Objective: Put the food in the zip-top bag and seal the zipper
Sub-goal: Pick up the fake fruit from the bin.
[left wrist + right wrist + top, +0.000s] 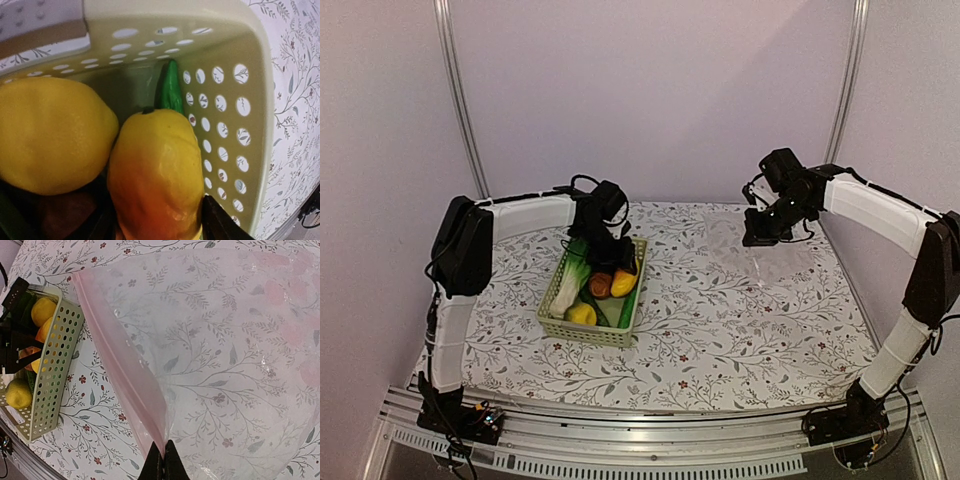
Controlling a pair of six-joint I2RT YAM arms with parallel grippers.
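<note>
Right fingers (pixel 174 466) tight on the zipper (pixel 120 367); left fingers (pixel 220 227) astride the orange-yellow piece (pixel 155 180), grip there unclear

White padded sleeves are covering the long links of the left arm (pixel 455 330) and the right arm (pixel 900 350), with bulky black housings breaking them up at the joints. Black bases are sitting at the near edge of the table (pixel 720 340), with small coloured wires showing beside them. Thin black cables are looping off both wrists above the table's far half. The left gripper (pixel 614 262) and right gripper (pixel 758 238) are showing all black, with dark tapered fingertips.
</note>
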